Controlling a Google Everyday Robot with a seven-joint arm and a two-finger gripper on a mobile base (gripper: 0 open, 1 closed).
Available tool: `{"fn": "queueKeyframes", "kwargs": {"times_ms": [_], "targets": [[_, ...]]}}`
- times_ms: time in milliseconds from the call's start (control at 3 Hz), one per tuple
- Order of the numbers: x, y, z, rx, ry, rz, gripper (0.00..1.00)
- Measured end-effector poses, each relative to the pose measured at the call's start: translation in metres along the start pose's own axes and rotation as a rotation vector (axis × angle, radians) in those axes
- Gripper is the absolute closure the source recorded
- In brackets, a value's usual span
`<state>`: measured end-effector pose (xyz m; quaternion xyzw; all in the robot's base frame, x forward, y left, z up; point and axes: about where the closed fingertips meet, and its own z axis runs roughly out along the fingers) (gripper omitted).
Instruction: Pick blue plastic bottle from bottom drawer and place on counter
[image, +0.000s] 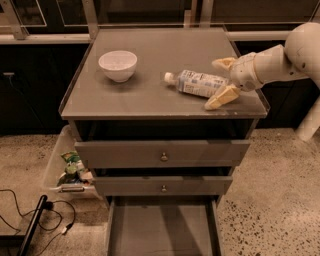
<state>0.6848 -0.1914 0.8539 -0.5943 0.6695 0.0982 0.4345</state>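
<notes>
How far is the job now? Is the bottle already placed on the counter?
Done: the blue plastic bottle lies on its side on the counter; the bottom drawer stands open. In hand: the gripper straddles the bottle's base, fingers apparently open. Left: probably only drawing the arm away.

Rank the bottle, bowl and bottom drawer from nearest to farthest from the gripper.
The gripper is open over the right side of the counter.
1. Bottle: lying on the counter, its base in the gripper.
2. Bowl: on the counter's left side.
3. Bottom drawer: pulled open, down near the floor.
</notes>
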Motion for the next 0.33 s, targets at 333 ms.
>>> {"fn": "queueKeyframes", "kwargs": {"times_ms": [333], "targets": [[0.0000,0.0000,0.0000,0.000,0.000,0.000,0.00]]}}
